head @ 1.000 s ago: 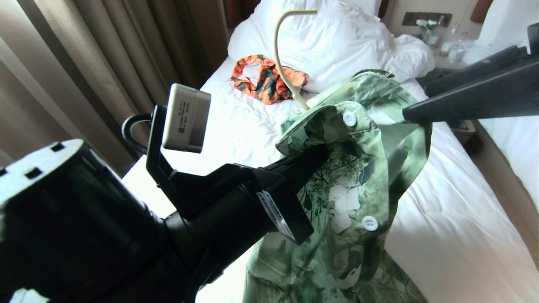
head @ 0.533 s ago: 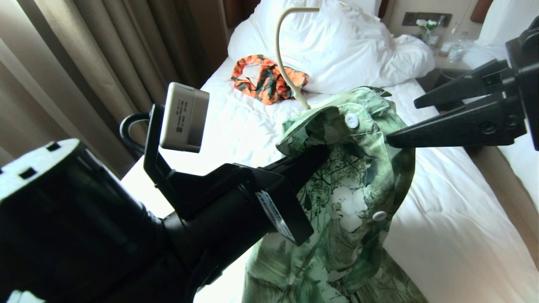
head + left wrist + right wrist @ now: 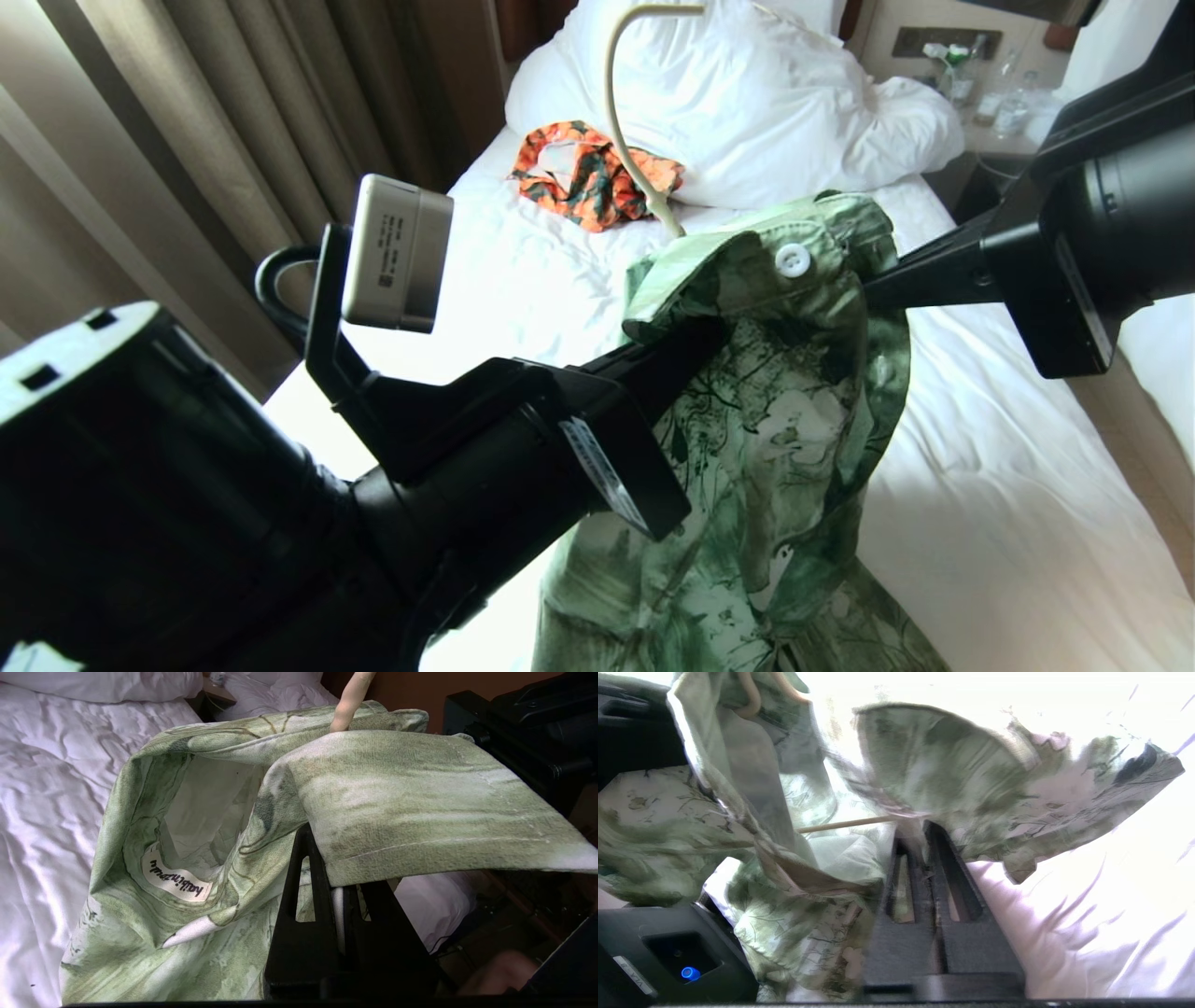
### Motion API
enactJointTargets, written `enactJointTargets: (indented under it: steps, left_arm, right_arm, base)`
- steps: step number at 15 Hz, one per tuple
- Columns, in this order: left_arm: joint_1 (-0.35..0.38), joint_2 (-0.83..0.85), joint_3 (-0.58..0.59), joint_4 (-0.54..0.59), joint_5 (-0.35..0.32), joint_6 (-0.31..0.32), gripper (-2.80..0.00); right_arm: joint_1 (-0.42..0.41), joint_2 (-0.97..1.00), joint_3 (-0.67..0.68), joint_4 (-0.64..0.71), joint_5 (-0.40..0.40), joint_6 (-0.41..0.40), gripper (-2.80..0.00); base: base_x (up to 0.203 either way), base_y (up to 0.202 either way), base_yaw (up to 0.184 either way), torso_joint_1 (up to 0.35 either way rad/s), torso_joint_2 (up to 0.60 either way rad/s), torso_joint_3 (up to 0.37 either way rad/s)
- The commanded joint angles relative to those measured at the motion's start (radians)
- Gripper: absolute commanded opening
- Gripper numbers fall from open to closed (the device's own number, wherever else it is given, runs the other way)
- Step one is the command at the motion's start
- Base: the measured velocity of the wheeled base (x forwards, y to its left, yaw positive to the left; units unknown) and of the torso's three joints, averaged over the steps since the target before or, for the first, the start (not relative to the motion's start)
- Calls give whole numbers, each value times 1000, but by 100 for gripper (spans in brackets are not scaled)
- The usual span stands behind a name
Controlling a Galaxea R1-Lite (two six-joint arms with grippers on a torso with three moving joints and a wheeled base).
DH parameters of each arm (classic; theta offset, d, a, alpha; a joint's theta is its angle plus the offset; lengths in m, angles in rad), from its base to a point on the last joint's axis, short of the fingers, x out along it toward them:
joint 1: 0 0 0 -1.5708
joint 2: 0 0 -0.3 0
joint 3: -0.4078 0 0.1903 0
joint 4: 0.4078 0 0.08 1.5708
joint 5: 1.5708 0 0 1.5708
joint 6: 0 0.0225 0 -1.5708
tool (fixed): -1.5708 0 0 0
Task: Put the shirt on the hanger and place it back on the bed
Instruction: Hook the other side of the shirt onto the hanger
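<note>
The light-green flowered shirt (image 3: 784,420) hangs in the air over the bed (image 3: 980,485), draped on the cream hanger (image 3: 611,112), whose hook sticks up out of the collar. My left gripper (image 3: 695,336) reaches under the collar from the left. It is shut on the hanger, and the collar fold (image 3: 397,802) hides its tips. My right gripper (image 3: 868,280) comes in from the right and is shut on the shirt at the shoulder, to the right of the top button. In the right wrist view its tips (image 3: 920,828) pinch fabric where the hanger's bar (image 3: 840,823) ends.
An orange-and-dark-green garment (image 3: 588,173) lies on the sheet in front of the big white pillows (image 3: 747,93). Beige curtains (image 3: 187,140) hang along the left. A nightstand with bottles (image 3: 990,93) and a second white bed (image 3: 1158,355) are on the right.
My right gripper was open beside the shirt; it has swung in and shut on the shoulder fabric. The shirt's right side is pulled in a little. The left arm has kept still.
</note>
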Motion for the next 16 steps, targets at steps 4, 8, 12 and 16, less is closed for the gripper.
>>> enactJointTargets:
  steps: [4, 8, 12, 16]
  left_arm:
    - [0, 8, 1, -5, 1, -2, -280]
    - [0, 15, 2, -5, 1, -2, -280]
    - [0, 16, 2, -6, 1, -2, -280]
    - [2, 14, 2, -5, 1, -2, -280]
  right_arm:
    - [15, 6, 0, 4, -45, 14, -280]
    - [17, 3, 1, 6, -43, 17, 0]
    - [13, -3, 0, 7, 61, 70, 0]
    - [-65, -40, 0, -1, 388, 182, 0]
  base:
    - [0, 0, 0, 0, 0, 0]
    - [0, 0, 0, 0, 0, 0]
    - [0, 0, 0, 0, 0, 0]
    - [0, 0, 0, 0, 0, 0]
